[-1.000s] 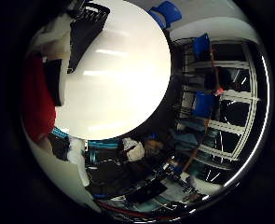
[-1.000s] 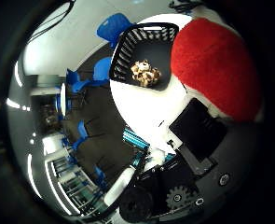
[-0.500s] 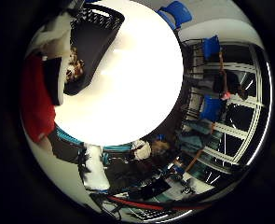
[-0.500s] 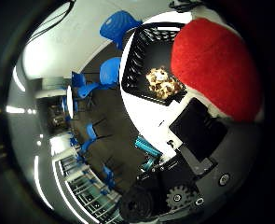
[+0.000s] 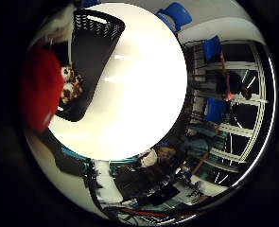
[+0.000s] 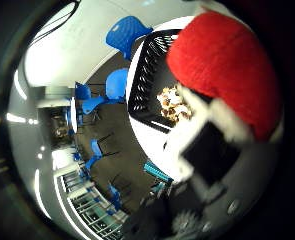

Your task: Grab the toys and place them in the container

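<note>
Hanging close to the palm, red toy (image 6: 222,65) above black basket (image 5: 89,71)

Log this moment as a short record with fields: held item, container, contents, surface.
held item: red plush toy, close against the palm of the hand
container: black slotted basket, upright on the table
contents: a small brown-and-white toy lying inside
surface: round white table
around: blue chairs beside the table
</note>
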Robot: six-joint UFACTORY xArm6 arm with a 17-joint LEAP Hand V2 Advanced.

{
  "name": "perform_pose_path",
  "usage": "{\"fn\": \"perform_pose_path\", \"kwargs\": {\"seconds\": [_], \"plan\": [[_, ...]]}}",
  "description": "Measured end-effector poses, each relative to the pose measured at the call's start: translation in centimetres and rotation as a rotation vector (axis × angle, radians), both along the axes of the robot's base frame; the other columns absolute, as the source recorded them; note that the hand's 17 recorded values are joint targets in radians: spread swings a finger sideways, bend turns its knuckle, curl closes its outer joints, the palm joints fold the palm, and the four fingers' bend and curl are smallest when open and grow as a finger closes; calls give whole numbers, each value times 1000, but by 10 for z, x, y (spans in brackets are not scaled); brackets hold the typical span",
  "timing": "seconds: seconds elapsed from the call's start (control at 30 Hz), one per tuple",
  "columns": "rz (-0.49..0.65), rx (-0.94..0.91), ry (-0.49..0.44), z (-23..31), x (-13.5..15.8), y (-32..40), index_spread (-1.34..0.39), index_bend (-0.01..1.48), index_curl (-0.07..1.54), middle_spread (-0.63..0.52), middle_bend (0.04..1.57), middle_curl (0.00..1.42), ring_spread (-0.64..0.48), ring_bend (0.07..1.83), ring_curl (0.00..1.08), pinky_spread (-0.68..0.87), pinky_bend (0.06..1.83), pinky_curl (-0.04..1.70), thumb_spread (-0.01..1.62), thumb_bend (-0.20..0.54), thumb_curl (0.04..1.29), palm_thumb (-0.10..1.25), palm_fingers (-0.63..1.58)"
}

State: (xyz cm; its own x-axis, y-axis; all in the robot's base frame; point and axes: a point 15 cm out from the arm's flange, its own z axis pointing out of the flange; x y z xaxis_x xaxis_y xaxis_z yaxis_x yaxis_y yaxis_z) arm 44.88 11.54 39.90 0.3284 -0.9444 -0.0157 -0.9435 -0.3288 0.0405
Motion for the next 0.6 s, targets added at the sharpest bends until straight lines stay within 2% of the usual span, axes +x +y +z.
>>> {"fn": "perform_pose_path", "kwargs": {"seconds": [0.1, 0.2, 0.33, 0.6], "plan": [[5, -4, 16, -1, -4, -1, -515, 210, 574, -52, 331, 616, 123, 719, 440, 231, 844, 695, 1208, -23, 387, 692, -55], [13, -1, 13, 0, -4, -1, -503, 159, 464, 67, 248, 509, 226, 571, 354, 432, 755, 598, 1193, -21, 368, 674, -35], [19, 16, 2, 4, -5, 2, -479, 161, 377, 119, 223, 440, 259, 461, 297, 516, 662, 502, 1186, -19, 356, 663, -11], [-13, 52, -19, 26, -20, -15, -461, 173, 314, 106, 204, 375, 257, 379, 255, 510, 553, 393, 1182, -17, 334, 666, 57]]}}
